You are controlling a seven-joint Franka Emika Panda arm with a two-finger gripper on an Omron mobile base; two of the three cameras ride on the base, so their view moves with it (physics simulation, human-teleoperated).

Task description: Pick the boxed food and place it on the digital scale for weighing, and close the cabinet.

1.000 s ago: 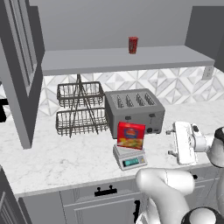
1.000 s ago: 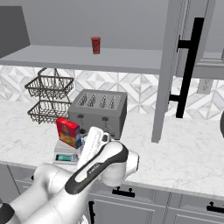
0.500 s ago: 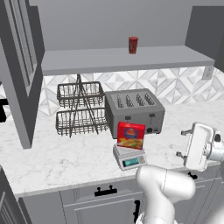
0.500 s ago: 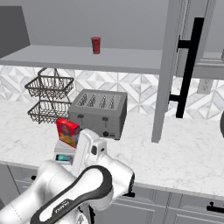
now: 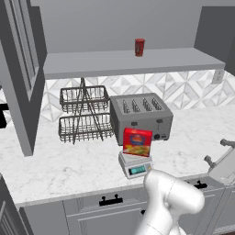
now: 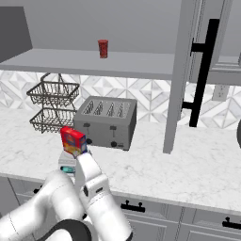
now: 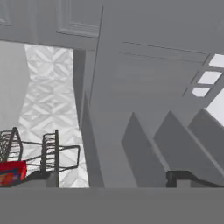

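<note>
Boxed food stands upright on the digital scale — red face toward the cameras, teal display strip below it. The scale sits on the marble bench near its front edge, just in front of the four-slot toaster. A two-tier wire basket rack is at 9 o'clock from the toaster, near it but apart.

Cabinet doors stand open: the right door is seen edge-on in the right base view, with its black bar handle beside it; the left door hangs at the left edge of the left base view. A small red can sits on the cabinet shelf, at 12 o'clock from the toaster.

The gripper is at the far right of the left base view, out over the bench edge and well apart from the box — jaws released, nothing between them. In the hand view the box shows at lower left, next to the wire rack.
</note>
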